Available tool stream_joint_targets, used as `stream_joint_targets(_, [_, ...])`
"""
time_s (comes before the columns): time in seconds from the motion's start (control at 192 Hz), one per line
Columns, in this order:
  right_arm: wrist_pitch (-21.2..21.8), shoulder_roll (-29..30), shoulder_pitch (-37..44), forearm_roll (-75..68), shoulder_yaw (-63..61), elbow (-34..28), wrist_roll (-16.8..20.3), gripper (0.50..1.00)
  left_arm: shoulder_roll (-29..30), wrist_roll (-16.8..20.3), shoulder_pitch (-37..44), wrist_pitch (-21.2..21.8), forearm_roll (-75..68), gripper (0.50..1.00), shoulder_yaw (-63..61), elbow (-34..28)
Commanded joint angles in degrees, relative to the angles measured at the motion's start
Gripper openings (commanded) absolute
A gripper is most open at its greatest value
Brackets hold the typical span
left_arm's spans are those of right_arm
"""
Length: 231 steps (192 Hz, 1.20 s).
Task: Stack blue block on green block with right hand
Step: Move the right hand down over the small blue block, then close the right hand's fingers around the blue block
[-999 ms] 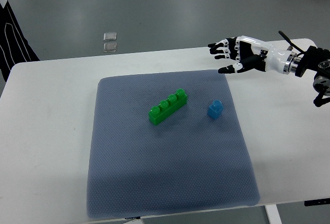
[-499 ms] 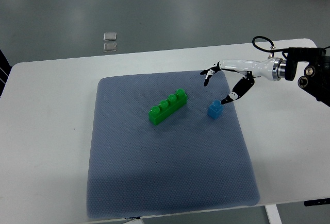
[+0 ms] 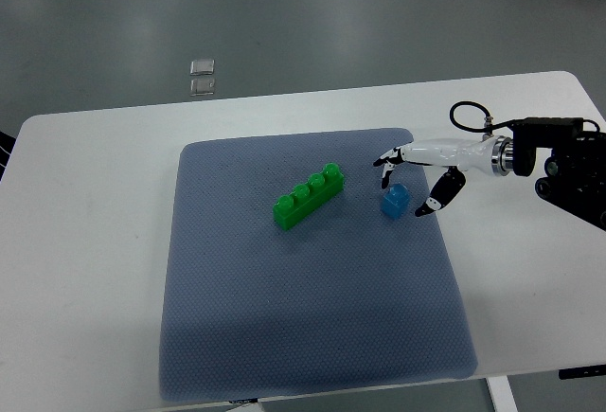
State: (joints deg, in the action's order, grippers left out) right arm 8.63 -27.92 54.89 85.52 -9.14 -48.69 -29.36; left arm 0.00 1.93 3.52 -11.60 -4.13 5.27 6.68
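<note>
Inspecting from largest to smallest: the white table [image 3: 85, 241] carries a grey mat [image 3: 303, 317], and both blocks lie on it, apart. My right hand [image 3: 413, 180] straddles the blue block [image 3: 395, 201], fingers [image 3: 386, 159] spread beyond it and thumb on its near side, unclenched, no grip made as far as I can see. The green block [image 3: 309, 195] lies left of it, studs bare. Judgement: the task is at the reach stage; grasp, lift, carry and placement remain. No brand, label or legible writing noted.
</note>
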Motion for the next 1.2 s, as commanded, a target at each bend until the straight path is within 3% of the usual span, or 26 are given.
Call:
stream_joint_targets(0.0, [-0.1,0.2,0.0,0.0,0.0,0.0,0.0,0.868,0.0,0.0,0.0,0.0,0.0,1.000,0.0,0.0])
stream_joint_targets(0.426, [-0.1,0.8,0.0,1.3,0.2,0.0,0.0,0.829,0.0,0.0,0.0,0.0,0.0,1.000,0.0,0.0])
stream_joint_targets(0.775, [-0.1,0.8,0.1,1.7,0.2,-0.2,0.0,0.768,0.0,0.0,0.0,0.0,0.0,1.000,0.0,0.0])
stream_joint_targets(1.025, [-0.1,0.8,0.0,1.7,0.2,-1.1,0.0,0.760,0.0,0.0,0.0,0.0,0.0,1.000,0.0,0.0])
stream_joint_targets(1.196, [-0.1,0.8,0.1,2.3,0.9,-1.2,-0.1,0.699,0.0,0.0,0.0,0.0,0.0,1.000,0.0,0.0])
